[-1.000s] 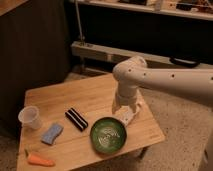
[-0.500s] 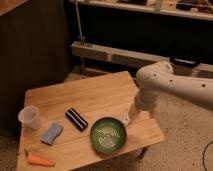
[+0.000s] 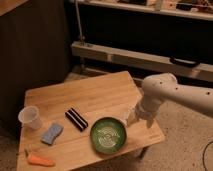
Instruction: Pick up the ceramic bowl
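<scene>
Bowl (image 3: 108,135) sits near front edge of table (image 3: 90,95), right of centre. Gripper (image 3: 131,117) hangs just beside bowl's upper right rim; it is part open.

Gripper (image 3: 131,118) low beneath bent arm (image 3: 172,95)

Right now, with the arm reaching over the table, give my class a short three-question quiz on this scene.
1. True or false: the ceramic bowl sits on the wooden table.
2. The gripper is closest to: A) the plastic cup B) the ceramic bowl C) the sponge.
3. Fill in: the sponge's colour is ____.
Key: 1 true; 2 B, the gripper hangs just beside the bowl's rim; 3 blue.
</scene>
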